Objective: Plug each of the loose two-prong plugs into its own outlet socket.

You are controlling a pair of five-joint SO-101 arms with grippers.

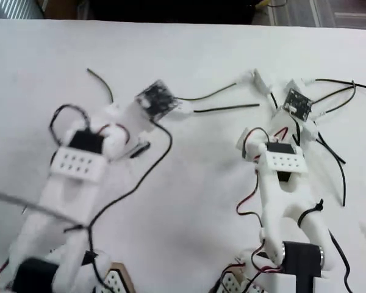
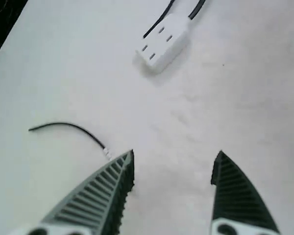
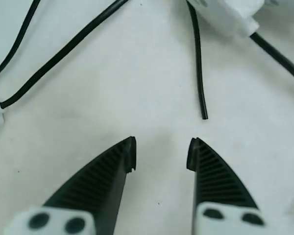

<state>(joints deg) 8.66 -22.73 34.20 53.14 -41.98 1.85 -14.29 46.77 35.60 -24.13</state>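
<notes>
Left hand (image 2: 172, 169) and right hand (image 3: 160, 154) are released, empty. Grasping seems not begun; next, grip the white cable end (image 2: 107, 152), then carry it to the socket (image 2: 161, 41).

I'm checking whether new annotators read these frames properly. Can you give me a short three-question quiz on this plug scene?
1. True or false: the left gripper is holding a plug.
2. In the left wrist view, the outlet is: A) lying on the table, apart from the gripper; B) clamped between the fingers; C) stacked on another outlet.
3. Fill in: the right gripper is ___, with bare table between its tips.
Key: 1 false; 2 A; 3 open.
</notes>
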